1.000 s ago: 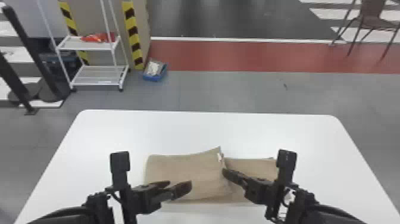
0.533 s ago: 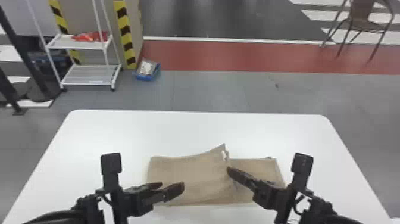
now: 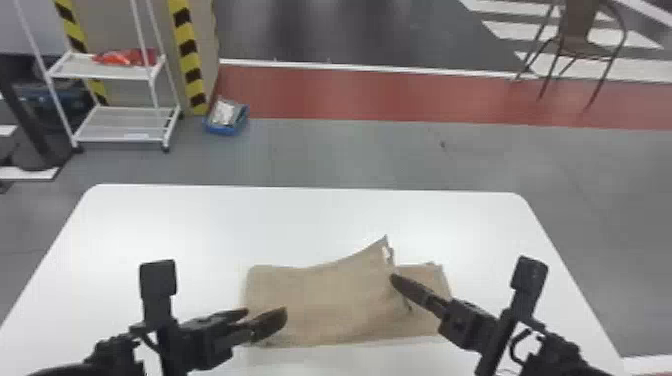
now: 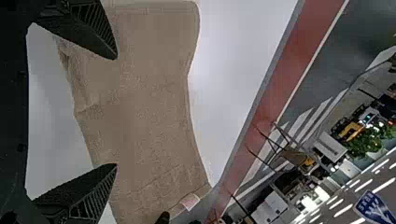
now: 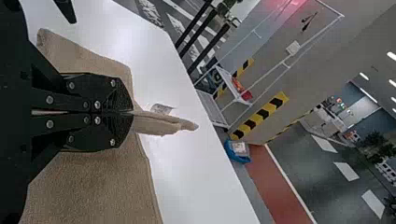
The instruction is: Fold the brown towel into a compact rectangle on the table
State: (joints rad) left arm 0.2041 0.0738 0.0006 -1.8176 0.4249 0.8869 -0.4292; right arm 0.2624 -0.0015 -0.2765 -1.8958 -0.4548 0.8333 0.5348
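Here, in the head view, we see the brown towel (image 3: pixel 325 300) partly folded on the tabletop (image 3: pixel 200 230). In the left wrist view, our left end effector (image 4: pixel 116 111) spreads wide and empty above the towel, perhaps to steady its layers. In the right wrist view, our right end effector (image 5: pixel 131 113) pinches the towel's raised edge, probably to guide the fold.

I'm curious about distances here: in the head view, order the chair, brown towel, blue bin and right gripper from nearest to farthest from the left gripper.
1. Brown towel: on the table, by the left gripper
2. Right gripper: at the towel's raised part
3. Blue bin: floor beyond the table, left
4. Chair: farthest back, right
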